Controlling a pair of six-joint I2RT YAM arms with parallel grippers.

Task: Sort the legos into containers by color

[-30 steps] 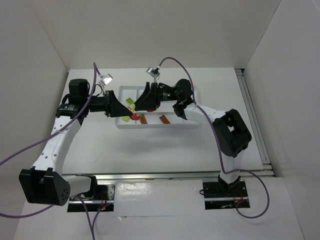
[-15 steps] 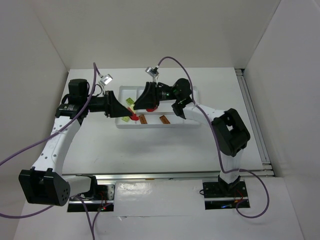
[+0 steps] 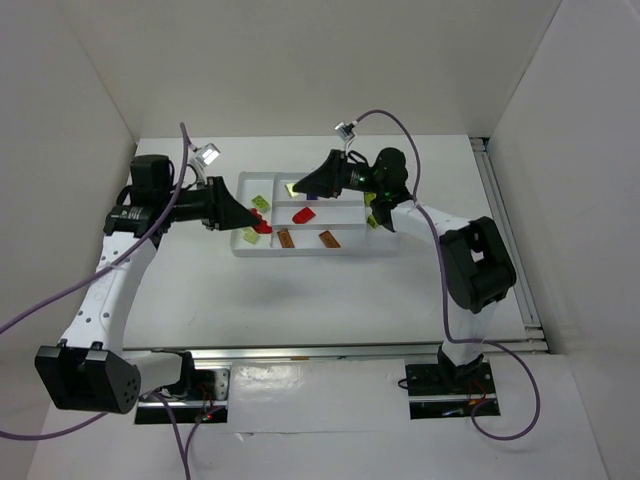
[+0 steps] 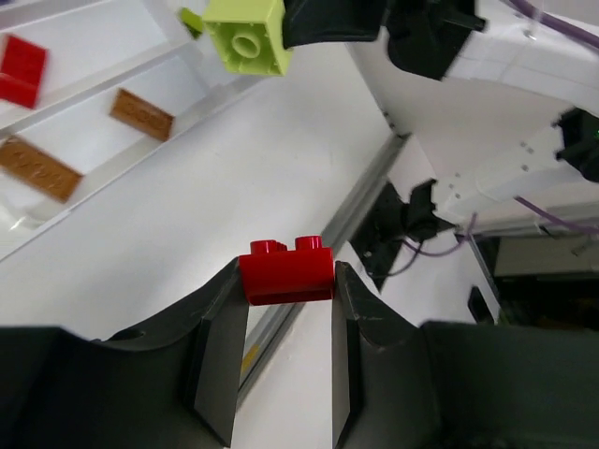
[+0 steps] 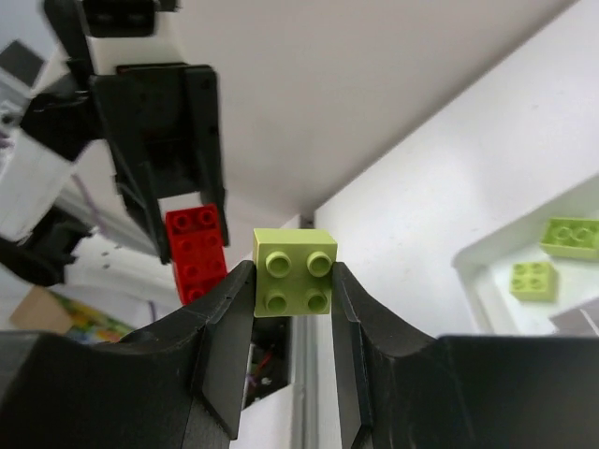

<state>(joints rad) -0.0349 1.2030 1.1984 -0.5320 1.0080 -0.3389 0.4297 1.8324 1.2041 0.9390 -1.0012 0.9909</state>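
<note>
Orange bricks [image 3: 286, 239] and a loose red brick [image 3: 304, 214] lie in the tray [image 3: 365, 240].

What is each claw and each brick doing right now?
Left claw: shut on the red brick.
Right claw: shut on the green brick.
Orange bricks: lying flat in the front sections of the tray.
Loose red brick: lying in the tray, nothing touching it.
Tray: flat on the table, a few bricks inside.
</note>
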